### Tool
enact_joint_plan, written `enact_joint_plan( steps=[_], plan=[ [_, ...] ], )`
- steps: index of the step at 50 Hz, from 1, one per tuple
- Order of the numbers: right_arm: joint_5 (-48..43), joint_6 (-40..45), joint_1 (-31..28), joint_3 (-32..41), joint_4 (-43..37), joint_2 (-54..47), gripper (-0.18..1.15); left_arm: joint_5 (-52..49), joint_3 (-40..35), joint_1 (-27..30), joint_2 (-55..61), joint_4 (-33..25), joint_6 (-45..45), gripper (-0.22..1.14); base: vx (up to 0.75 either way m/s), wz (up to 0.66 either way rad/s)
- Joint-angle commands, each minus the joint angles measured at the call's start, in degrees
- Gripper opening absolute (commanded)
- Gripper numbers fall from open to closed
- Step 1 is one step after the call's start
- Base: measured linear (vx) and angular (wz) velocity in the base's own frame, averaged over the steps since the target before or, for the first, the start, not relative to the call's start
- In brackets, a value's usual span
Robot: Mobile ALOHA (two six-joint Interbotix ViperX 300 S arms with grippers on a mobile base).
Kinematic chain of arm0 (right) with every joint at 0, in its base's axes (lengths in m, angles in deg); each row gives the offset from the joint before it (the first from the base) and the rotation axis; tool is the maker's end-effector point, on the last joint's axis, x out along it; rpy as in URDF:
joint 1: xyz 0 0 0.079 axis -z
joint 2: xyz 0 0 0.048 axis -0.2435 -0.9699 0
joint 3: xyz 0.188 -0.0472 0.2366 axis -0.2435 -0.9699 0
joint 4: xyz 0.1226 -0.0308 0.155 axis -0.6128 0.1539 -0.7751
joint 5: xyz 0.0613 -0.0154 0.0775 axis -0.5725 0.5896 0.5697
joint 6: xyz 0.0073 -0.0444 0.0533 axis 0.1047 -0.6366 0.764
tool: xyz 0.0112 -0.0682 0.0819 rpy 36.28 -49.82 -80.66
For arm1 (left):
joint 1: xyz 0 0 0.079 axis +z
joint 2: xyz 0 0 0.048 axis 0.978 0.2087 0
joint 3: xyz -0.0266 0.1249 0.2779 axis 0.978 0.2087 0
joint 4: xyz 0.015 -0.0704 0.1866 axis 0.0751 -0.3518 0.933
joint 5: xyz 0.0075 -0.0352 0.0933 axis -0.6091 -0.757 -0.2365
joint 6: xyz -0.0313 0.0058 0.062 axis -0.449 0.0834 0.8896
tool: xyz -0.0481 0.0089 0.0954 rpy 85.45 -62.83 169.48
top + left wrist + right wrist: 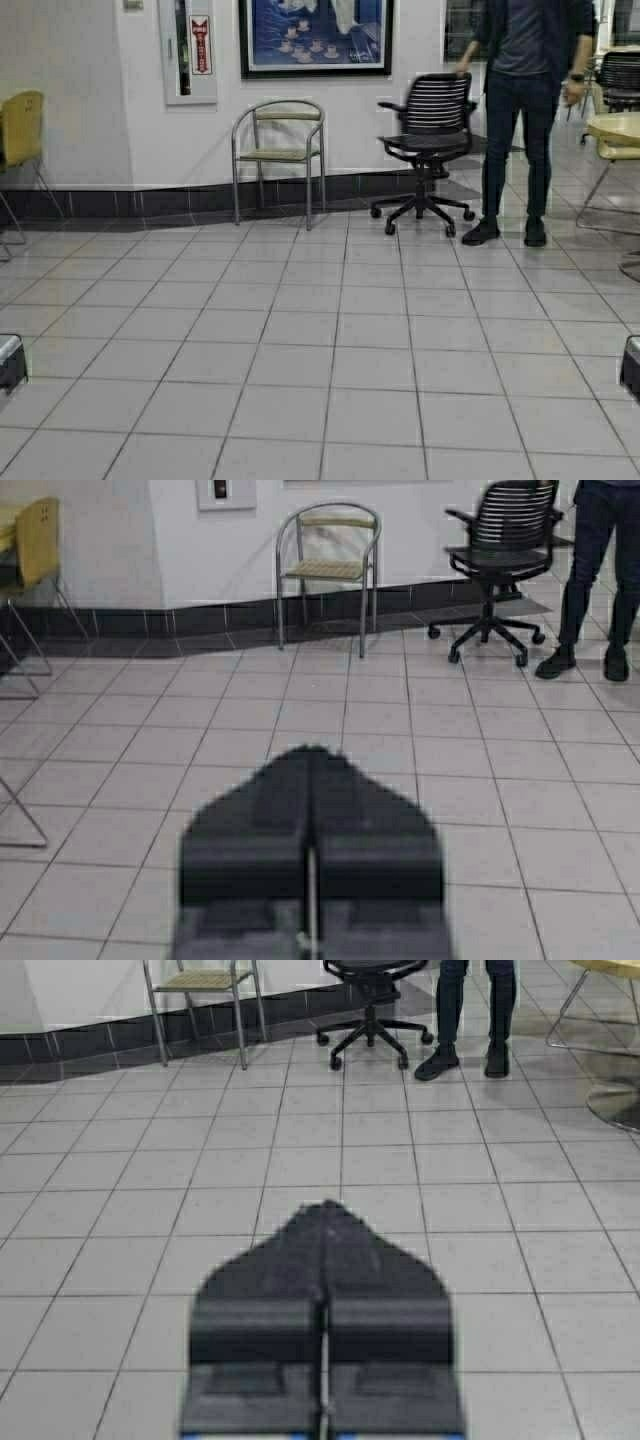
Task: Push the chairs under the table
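yellow chair (22,130) cropped, person (524,110) headless

Pale grey square floor tiles (330,360) with dark grout lines; yellow-tan plywood chair (22,128); black mesh office chair (432,120); grey-framed armchair with pale green padding (280,152).

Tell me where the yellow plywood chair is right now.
The yellow plywood chair stands at the far left edge of the high view, against the white wall, well left of the grey metal-framed armchair and far from both grippers.
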Motion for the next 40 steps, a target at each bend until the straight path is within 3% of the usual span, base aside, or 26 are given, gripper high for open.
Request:
enact_joint_plan(
  steps=[1,40],
  plan=[
    [-0.26,0.09,0.0,1.49,0.0,-0.53,0.04,0.62,-0.88,0.0,0.26,0.26,0.0,0.03,0.29,0.02],
    [2.2,0.09,0.0,0.97,0.09,-3.52,0.04,1.23,0.53,-0.09,-0.62,-0.09,-0.44,0.03,0.32,0.04]
  ],
)
